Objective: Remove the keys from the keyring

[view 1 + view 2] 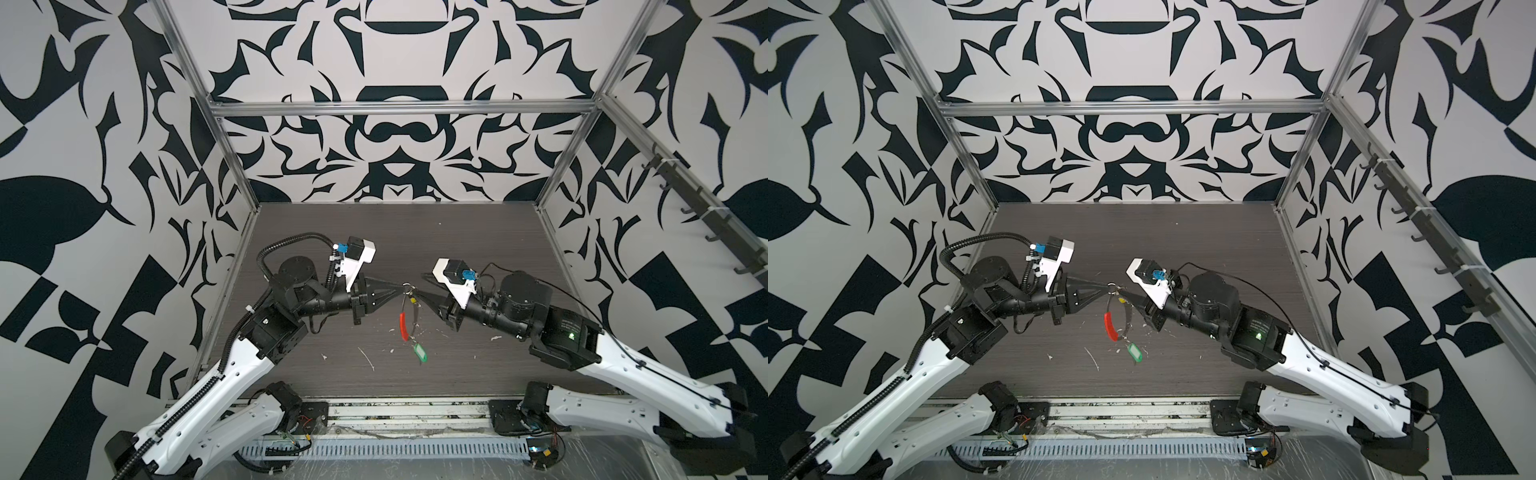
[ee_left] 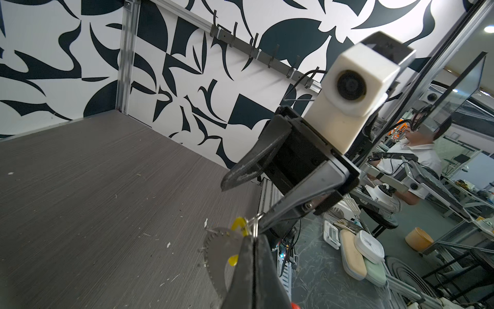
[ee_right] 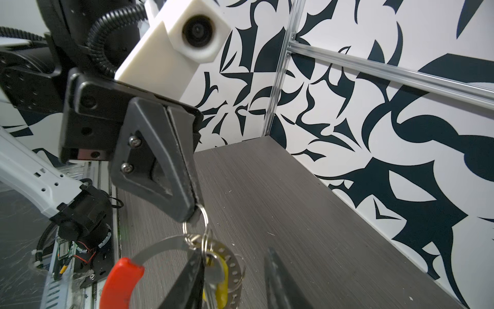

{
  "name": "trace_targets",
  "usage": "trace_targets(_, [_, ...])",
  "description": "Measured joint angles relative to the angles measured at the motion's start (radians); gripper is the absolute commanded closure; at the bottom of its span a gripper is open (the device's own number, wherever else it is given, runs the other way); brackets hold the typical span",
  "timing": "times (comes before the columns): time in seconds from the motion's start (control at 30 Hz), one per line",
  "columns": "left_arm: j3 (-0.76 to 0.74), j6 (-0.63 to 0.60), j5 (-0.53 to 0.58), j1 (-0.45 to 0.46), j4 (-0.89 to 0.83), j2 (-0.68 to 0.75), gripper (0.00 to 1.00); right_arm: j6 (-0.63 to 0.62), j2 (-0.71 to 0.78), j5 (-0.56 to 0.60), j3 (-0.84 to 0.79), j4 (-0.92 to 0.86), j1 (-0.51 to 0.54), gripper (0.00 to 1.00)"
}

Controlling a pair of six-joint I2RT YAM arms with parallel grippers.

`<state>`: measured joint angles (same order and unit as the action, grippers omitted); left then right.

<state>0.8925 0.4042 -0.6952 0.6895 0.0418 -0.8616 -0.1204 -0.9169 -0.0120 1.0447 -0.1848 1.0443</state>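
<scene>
clamping left gripper (image 3: 193, 214) tight on small metal loop (image 3: 207, 218) above yellow key (image 3: 224, 283); dangling keyring (image 1: 403, 326), green key (image 1: 420, 354) at its end; holding right gripper (image 2: 242, 206) jaws apart beside that loop.

Over desk (image 1: 332, 232): left pincer (image 1: 401, 286) pinched closed on small metal loop (image 1: 408, 287) atop keyring (image 1: 403, 326); right pincer (image 1: 419, 285) just beside, jaws apart. Near top, yellow key (image 1: 413, 299); at bottom, green key (image 1: 420, 354) dangling.
</scene>
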Motion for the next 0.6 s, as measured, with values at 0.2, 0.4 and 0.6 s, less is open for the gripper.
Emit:
trace_targets(0.2, [0.002, 0.017, -0.028, -0.002, 0.018, -0.003, 1.00, -0.018, 0.000, -0.038, 0.000, 0.001, 0.000, 0.68])
trace_targets(0.4, [0.002, 0.032, -0.052, -0.002, 0.038, -0.008, 1.00, -0.022, 0.000, -0.086, 0.000, -0.005, 0.000, 0.80])
trace_targets(0.6, [0.002, 0.045, -0.061, -0.003, 0.045, -0.013, 1.00, -0.030, 0.003, -0.112, 0.000, -0.013, 0.000, 0.95])
